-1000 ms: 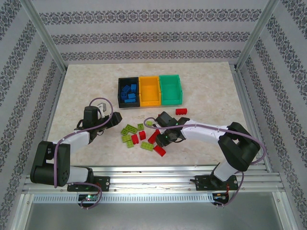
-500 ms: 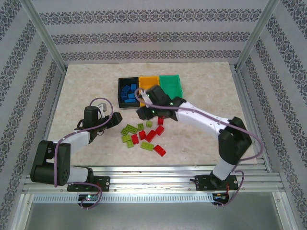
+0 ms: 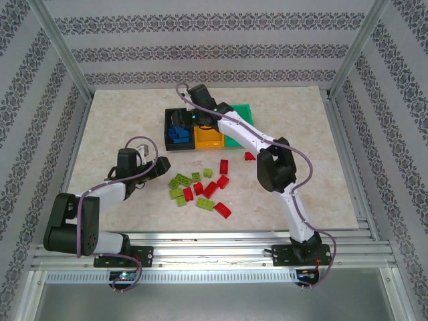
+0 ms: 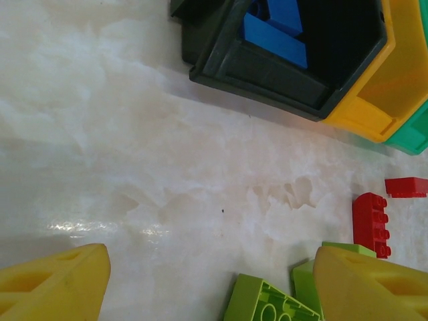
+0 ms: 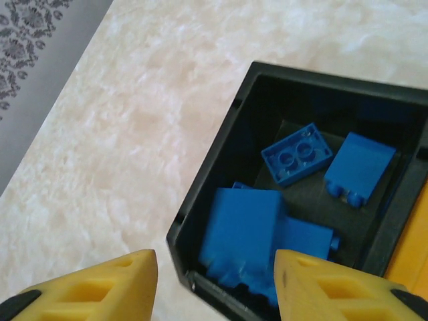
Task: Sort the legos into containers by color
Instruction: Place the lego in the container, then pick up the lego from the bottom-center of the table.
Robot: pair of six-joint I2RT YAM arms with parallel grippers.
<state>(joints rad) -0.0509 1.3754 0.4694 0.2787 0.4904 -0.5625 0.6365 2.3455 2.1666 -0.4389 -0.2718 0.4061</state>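
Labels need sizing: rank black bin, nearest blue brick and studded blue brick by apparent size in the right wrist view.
1. black bin
2. nearest blue brick, though nearness may inflate it
3. studded blue brick

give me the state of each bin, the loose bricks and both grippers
black bin, holds blue bricks
orange-yellow bin, looks empty where visible
green bin, mostly hidden by right arm
red bricks, loose on table
lime green bricks, loose on table
left gripper, open, empty
right gripper, open above black bin

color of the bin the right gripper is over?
Black. The bin holds blue legos. It shows best in the right wrist view.
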